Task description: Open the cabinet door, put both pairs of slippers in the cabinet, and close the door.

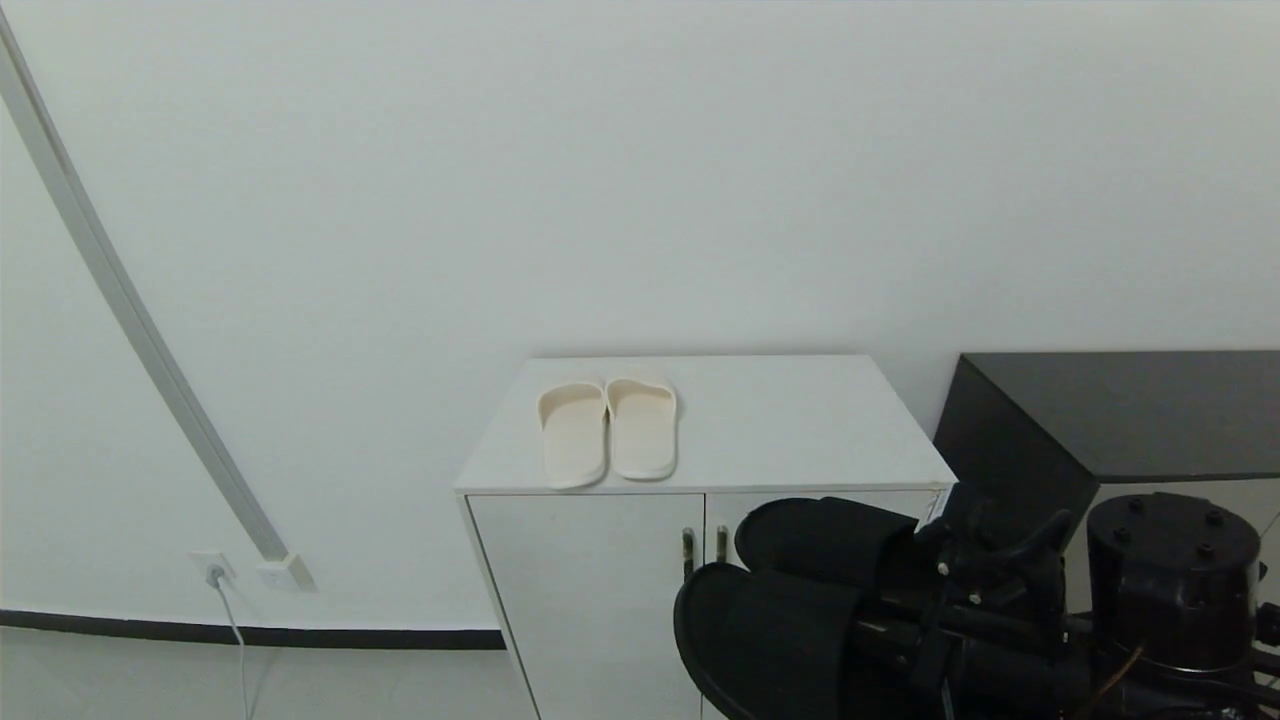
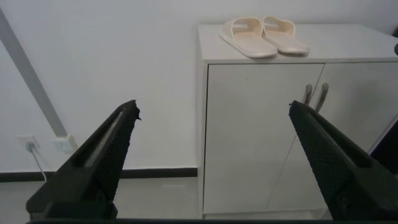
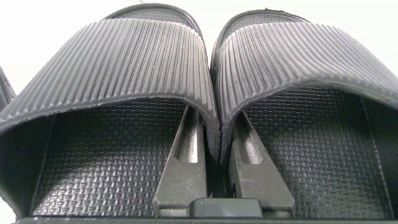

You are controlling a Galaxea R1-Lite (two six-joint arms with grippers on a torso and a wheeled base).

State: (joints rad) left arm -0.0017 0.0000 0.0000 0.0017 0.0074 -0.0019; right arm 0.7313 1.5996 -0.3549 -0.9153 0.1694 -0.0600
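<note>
A white cabinet (image 1: 780, 430) stands against the wall with both doors shut and two slim handles (image 1: 704, 548) at the centre seam. A cream pair of slippers (image 1: 608, 430) lies side by side on its top, towards the left. In front of the right door hangs a black pair of slippers (image 1: 800, 590), with my right gripper (image 3: 216, 118) shut on the two inner walls pressed together. My left gripper (image 2: 212, 109) is open wide, some way back from the cabinet (image 2: 249, 124) and facing its left door, with the cream pair (image 2: 264, 36) above.
A dark table (image 1: 1120, 410) stands directly to the right of the cabinet. On the wall to the left are a slanted cable duct (image 1: 130, 300) and a socket (image 1: 212, 570) with a cord hanging to the floor. Open floor lies left of the cabinet.
</note>
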